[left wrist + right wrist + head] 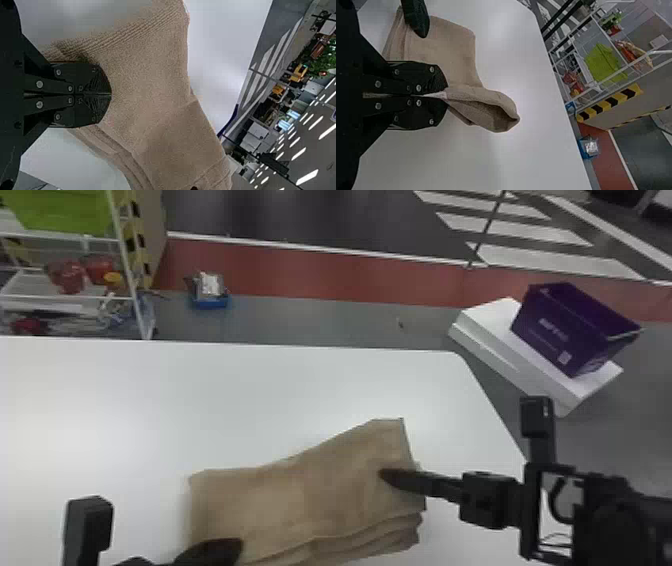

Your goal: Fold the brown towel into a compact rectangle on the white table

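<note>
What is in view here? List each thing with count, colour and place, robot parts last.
Towel: one, brown, layered, on the table
Table: one, white, before the robot
Crate: one, purple, on the box
Box: one, white, beyond table's right
Tray: one, blue, on the floor
Rack: one, white, far left
Bin: one, green, on the rack
Red items: count unclear, on the rack
Floor: grey and red, beyond the table
Left hand: one, black, towel's near left
Right hand: one, black, towel's right end
</note>
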